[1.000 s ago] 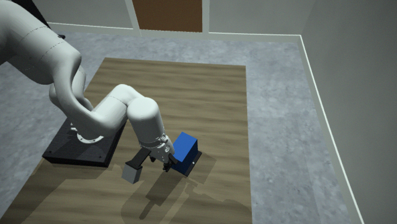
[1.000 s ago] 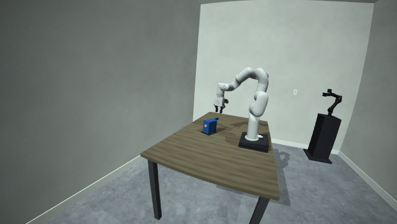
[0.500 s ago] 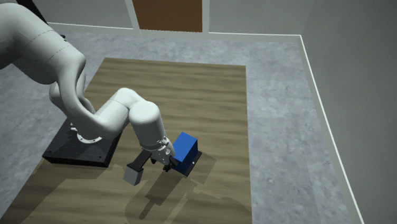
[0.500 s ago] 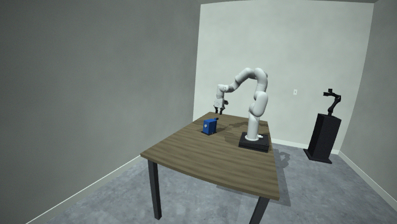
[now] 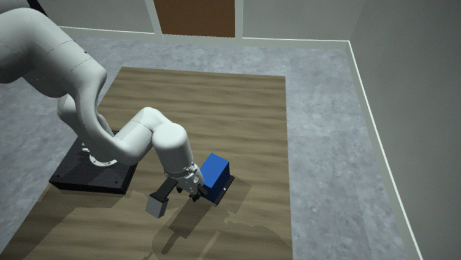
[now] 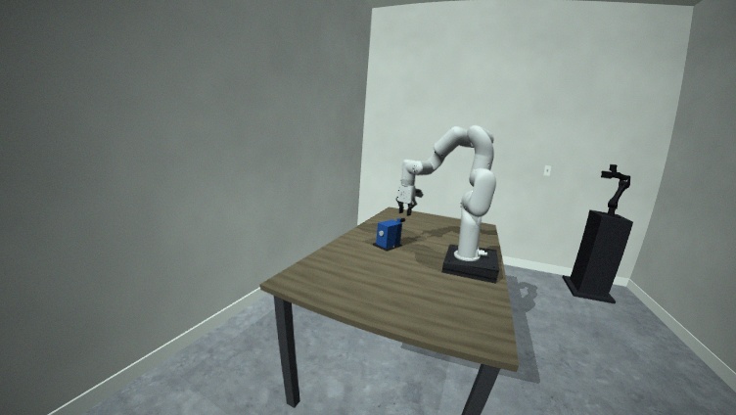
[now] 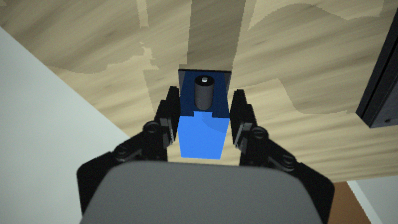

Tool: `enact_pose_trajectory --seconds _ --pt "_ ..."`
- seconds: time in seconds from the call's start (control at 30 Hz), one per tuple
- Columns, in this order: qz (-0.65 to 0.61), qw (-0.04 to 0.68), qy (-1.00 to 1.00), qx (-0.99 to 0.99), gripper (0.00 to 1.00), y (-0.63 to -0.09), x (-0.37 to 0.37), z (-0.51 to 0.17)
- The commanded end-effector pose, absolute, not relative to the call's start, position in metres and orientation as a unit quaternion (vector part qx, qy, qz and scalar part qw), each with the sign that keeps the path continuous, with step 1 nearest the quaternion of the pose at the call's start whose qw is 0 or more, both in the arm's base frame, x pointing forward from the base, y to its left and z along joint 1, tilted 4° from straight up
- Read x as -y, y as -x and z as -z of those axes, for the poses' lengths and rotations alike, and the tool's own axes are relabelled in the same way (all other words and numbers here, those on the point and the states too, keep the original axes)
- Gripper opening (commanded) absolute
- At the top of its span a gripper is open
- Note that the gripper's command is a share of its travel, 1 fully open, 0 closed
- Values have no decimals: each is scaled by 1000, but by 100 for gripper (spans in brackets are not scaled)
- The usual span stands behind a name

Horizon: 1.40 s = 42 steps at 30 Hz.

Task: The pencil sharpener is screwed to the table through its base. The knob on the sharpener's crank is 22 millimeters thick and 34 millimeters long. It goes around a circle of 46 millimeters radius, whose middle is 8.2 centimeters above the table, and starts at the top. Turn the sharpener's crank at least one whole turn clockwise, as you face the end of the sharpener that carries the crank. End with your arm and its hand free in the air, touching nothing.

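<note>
The blue pencil sharpener (image 5: 215, 177) stands on its dark base near the table's edge; it also shows in the exterior view (image 6: 389, 234) and in the wrist view (image 7: 202, 134). Its dark cylindrical crank knob (image 7: 203, 94) sits at the top of its circle, at the end of the sharpener; it is a small dark spot in the exterior view (image 6: 402, 219). My gripper (image 7: 205, 100) points down above the sharpener, close to the knob, with the fingers partly open and empty. It also shows in the top and exterior views (image 5: 197, 194) (image 6: 405, 208).
The arm's black base plate (image 5: 92, 169) is bolted to the table beside the sharpener; its corner shows at the right edge of the wrist view (image 7: 381, 90). A grey camera block (image 5: 156, 205) sticks out from my wrist. A black stand (image 6: 597, 254) is on the floor.
</note>
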<state>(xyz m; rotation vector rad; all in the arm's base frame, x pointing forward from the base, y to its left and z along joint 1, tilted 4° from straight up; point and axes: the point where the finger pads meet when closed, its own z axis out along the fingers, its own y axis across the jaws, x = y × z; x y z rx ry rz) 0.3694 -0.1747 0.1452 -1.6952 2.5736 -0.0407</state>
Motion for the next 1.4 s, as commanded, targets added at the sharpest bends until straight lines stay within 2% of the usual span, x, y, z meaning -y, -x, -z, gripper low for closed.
enact_pose_trajectory --seconds 0.0,1.37 --pt "15 31 550 -835 54 -371 175 -140" --pt "15 31 550 -835 54 -373 176 -134"
